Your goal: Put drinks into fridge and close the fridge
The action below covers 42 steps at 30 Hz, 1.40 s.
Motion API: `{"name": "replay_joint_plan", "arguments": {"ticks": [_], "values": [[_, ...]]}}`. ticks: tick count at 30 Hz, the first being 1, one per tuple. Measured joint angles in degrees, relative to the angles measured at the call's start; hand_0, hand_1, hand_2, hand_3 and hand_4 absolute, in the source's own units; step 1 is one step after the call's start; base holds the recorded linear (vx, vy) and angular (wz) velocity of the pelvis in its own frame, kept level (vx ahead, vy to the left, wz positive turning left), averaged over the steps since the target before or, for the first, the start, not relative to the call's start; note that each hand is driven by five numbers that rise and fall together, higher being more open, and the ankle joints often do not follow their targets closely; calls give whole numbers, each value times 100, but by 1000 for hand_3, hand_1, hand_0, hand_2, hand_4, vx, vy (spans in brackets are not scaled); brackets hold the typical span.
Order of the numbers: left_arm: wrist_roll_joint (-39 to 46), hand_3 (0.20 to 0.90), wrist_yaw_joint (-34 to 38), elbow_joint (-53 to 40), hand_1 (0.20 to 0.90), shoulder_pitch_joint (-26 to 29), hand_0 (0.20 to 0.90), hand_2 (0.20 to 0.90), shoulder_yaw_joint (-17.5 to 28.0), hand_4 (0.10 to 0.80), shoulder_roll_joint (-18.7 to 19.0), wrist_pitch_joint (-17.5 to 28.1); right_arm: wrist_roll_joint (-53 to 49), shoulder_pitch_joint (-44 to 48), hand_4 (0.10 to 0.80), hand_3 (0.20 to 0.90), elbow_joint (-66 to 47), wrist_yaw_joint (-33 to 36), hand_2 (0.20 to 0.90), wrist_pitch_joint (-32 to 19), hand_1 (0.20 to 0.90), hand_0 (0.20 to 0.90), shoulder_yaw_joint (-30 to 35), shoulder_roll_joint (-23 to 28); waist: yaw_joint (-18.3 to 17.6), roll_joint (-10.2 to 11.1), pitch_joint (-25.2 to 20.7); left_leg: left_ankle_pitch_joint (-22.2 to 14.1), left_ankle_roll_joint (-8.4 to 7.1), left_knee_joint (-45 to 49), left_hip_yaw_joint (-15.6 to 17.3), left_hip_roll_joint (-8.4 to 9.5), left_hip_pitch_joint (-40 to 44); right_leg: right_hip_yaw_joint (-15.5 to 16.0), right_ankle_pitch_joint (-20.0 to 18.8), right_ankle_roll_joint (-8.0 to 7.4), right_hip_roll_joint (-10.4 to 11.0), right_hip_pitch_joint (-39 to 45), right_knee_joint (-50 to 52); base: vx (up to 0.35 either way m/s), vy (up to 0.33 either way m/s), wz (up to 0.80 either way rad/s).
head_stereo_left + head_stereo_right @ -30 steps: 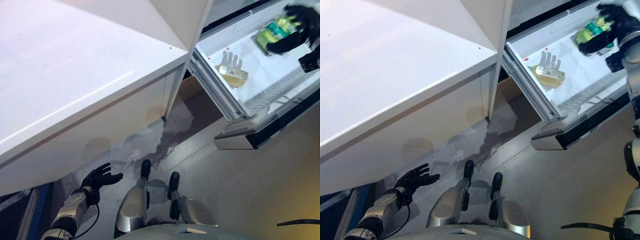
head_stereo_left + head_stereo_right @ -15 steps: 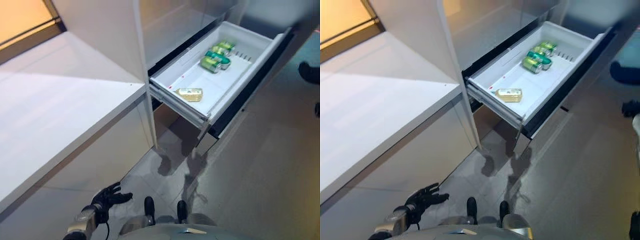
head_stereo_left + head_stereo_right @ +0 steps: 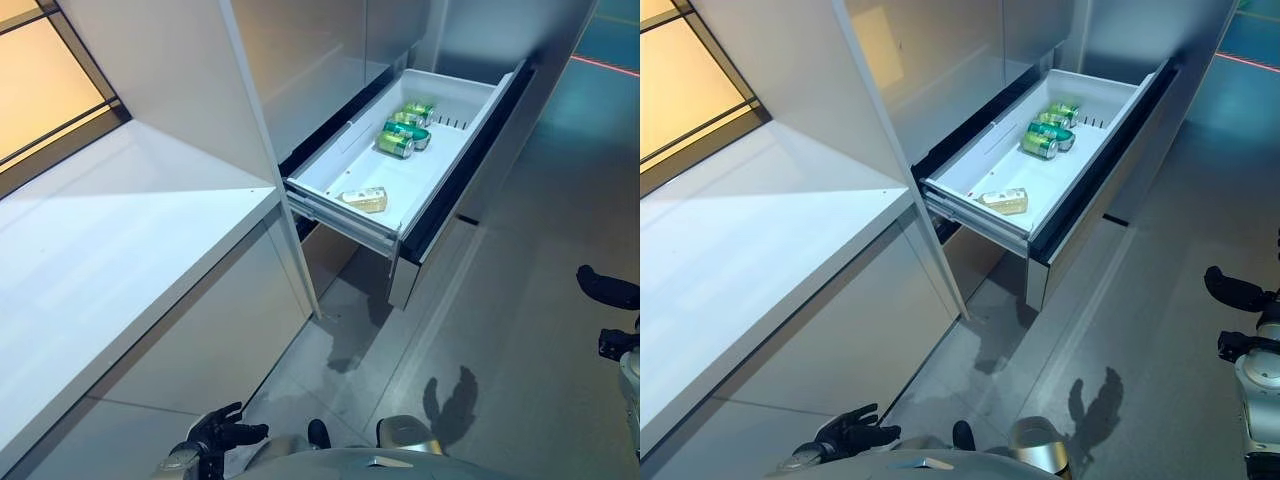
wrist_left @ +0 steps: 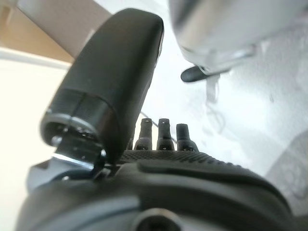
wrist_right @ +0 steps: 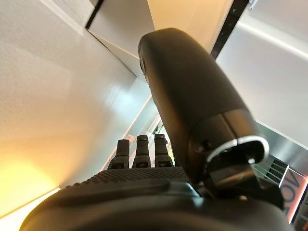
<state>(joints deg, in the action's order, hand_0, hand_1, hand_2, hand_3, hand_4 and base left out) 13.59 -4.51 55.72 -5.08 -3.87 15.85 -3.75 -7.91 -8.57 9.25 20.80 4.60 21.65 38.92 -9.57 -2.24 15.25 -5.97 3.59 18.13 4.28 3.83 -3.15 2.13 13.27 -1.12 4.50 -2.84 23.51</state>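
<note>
While the drinks [image 3: 404,131] are lying inside the fridge drawer [image 3: 452,92], it is standing open; both empty hands, left hand [image 3: 222,436] hanging and right hand [image 3: 1232,291] held out level, are well clear of it.

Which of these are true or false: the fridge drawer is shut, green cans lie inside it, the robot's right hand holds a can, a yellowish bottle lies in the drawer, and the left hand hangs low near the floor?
1. The fridge drawer is shut. False: it is pulled out.
2. Green cans lie in it. True.
3. The right hand holds a can. False: it is empty, away from the drawer.
4. A yellowish bottle lies in the drawer. True.
5. The left hand hangs low near the floor. True.
</note>
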Motion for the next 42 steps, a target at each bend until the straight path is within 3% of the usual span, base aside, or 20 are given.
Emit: {"name": "replay_joint_plan", "arguments": {"ticks": [4,9,18,27,36,42], "values": [[1,900,82,0,900,273,900,900,1,800,110,-115,-178,329,800,900,1,-31,900,-52,900,900,-35,-1,139,45,384,-347,46,1055,49,18,-761,-78,356,16,89,-774,1063,-28,-7,3],[28,900,214,88,900,339,900,900,-23,800,108,-119,-222,688,800,900,37,-199,900,-62,900,900,-464,3,193,75,476,-531,53,1650,64,0,-1176,-126,529,29,104,-1174,1638,15,2,0],[173,900,436,95,900,770,900,900,-106,800,141,-123,-280,1495,800,900,507,-645,900,7,900,900,-1460,46,296,89,747,-522,52,2002,44,18,-1673,-127,541,43,131,-1662,2064,-47,6,3],[559,900,649,77,900,1562,900,900,-342,800,299,-141,-414,3600,800,900,1330,-745,900,138,900,900,-2801,267,454,-13,1467,-396,-20,2293,-26,16,-2358,-106,499,112,82,-2350,2393,-106,24,0],[779,900,775,82,900,1848,900,900,-567,800,284,-153,-466,4581,800,900,1892,-676,900,292,900,900,-3649,256,480,-52,1513,-411,-68,2415,-168,15,-2487,2,529,158,60,-2414,2493,-29,24,4],[902,900,788,133,900,1855,900,900,-649,800,262,-237,-669,5023,800,900,1939,-597,900,297,900,900,-3867,3,598,-85,1533,-335,-136,2355,-201,27,-2549,18,522,204,75,-2505,2515,14,47,1]]}}
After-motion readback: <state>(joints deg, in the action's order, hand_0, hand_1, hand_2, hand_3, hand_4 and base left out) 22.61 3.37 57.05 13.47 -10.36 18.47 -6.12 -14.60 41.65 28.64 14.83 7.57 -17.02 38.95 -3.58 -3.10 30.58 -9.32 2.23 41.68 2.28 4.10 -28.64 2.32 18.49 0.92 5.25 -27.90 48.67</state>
